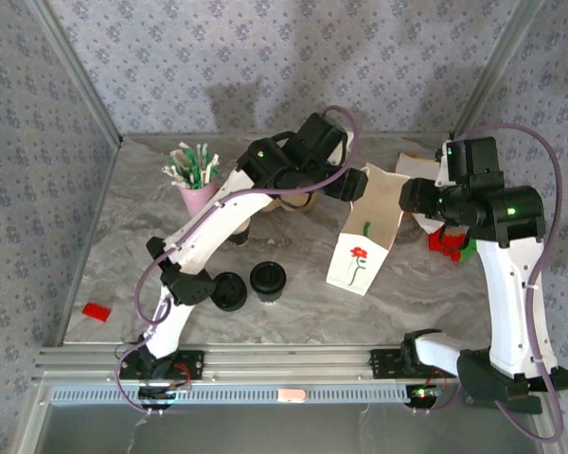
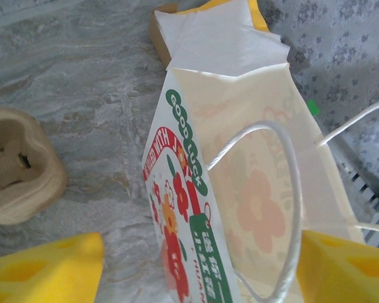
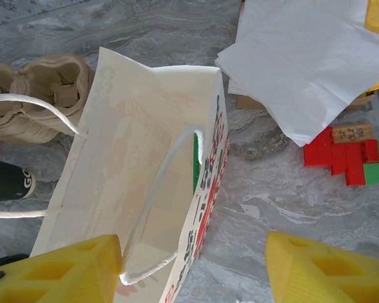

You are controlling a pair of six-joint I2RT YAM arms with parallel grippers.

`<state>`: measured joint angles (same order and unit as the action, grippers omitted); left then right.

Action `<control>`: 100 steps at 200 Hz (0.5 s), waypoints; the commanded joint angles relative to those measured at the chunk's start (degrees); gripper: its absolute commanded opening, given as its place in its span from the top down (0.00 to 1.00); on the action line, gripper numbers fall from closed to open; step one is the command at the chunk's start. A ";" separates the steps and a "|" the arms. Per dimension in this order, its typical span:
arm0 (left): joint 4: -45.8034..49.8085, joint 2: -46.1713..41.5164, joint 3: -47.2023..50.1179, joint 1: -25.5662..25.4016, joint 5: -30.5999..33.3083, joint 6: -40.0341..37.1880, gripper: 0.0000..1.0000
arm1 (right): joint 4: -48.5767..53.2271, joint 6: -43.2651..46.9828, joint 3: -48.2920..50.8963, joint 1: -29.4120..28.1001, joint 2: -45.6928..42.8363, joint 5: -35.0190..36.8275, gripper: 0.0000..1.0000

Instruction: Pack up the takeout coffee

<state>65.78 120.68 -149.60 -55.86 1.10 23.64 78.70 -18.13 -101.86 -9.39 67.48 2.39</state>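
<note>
The takeout coffee (image 1: 267,280), a dark green cup with a pale top, stands by the cardboard carrier, away from both grippers. A white paper bag (image 1: 364,238) with a red flower print stands open in the middle. My left gripper (image 1: 350,184) hangs at the bag's upper left rim. In the left wrist view it (image 2: 199,271) is open, its yellow fingers (image 2: 44,268) straddling the printed side wall and cord handle (image 2: 290,189). My right gripper (image 1: 410,200) (image 3: 192,271) is open at the bag's right rim. One finger (image 3: 57,271) is over the opening by the handle, the other outside.
A low pile of black lids (image 1: 229,291) lies in front of the coffee. A pink cup of stirrers (image 1: 197,184) and a cardboard cup carrier (image 3: 44,88) stand at the back left. White paper sheets (image 3: 303,57) and red and green bricks (image 3: 347,158) lie right of the bag.
</note>
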 commanded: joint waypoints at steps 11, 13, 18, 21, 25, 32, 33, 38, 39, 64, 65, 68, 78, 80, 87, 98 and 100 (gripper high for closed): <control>-1.45 0.96 -2.54 -0.46 -0.63 0.79 0.48 | 0.41 1.15 1.62 0.59 -1.19 0.16 0.37; -1.45 0.89 -2.54 -0.54 -0.52 0.80 0.50 | 0.34 1.21 1.66 0.62 -1.21 0.09 0.37; -1.32 0.75 -2.58 -0.64 -0.02 0.78 0.56 | 0.21 1.22 1.90 0.68 -1.21 0.10 0.37; -1.21 0.61 -2.54 -0.74 0.22 0.79 0.60 | 0.15 1.19 2.06 0.69 -1.29 0.01 0.37; -1.05 0.49 -2.56 -0.82 0.63 0.88 0.64 | 0.01 1.17 2.18 0.71 -1.34 -0.06 0.37; -0.69 0.14 -2.54 -0.99 1.50 0.95 0.71 | -0.24 1.18 2.56 0.84 -1.54 -0.27 0.37; -0.63 0.06 -2.54 -1.04 1.56 0.92 0.73 | -0.27 1.22 2.60 0.85 -1.55 -0.28 0.37; -0.28 -0.21 -2.56 -1.17 2.18 0.97 0.77 | -0.38 1.13 2.80 0.92 -1.69 -0.37 0.37; -0.20 -0.29 -2.55 -1.18 2.29 0.97 0.79 | -0.38 1.10 2.81 0.94 -1.71 -0.37 0.37; 2.16 -2.08 -2.13 -2.01 5.77 1.78 0.92 | -0.96 1.00 3.34 1.24 -2.27 -0.44 0.36; 2.29 -2.14 -2.11 -2.04 5.89 1.86 0.92 | -0.98 1.08 3.38 1.23 -2.31 -0.45 0.36; 2.59 -2.43 -1.96 -2.13 6.25 2.05 0.93 | -1.07 1.12 3.42 1.30 -2.31 -0.40 0.36; 3.20 -3.38 -1.10 -2.54 7.79 2.76 0.94 | -1.24 1.18 3.57 1.48 -2.38 -0.61 0.36; 3.32 -3.60 -0.82 -2.62 8.31 2.91 0.95 | -1.19 1.24 3.59 1.48 -2.36 -0.63 0.36; 3.48 -4.52 0.41 -2.91 9.75 3.61 0.95 | -1.36 1.24 3.68 1.61 -2.36 -0.70 0.36; 3.13 -6.32 2.99 -3.33 11.76 4.86 0.96 | -1.50 1.30 3.70 1.82 -2.28 -0.98 0.36; 3.06 -6.64 3.50 -3.37 12.15 5.13 0.97 | -1.52 1.33 3.69 1.87 -2.29 -1.05 0.36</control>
<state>67.00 120.11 -149.03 -58.24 7.29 26.02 77.95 -17.91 -98.50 -8.19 66.00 2.13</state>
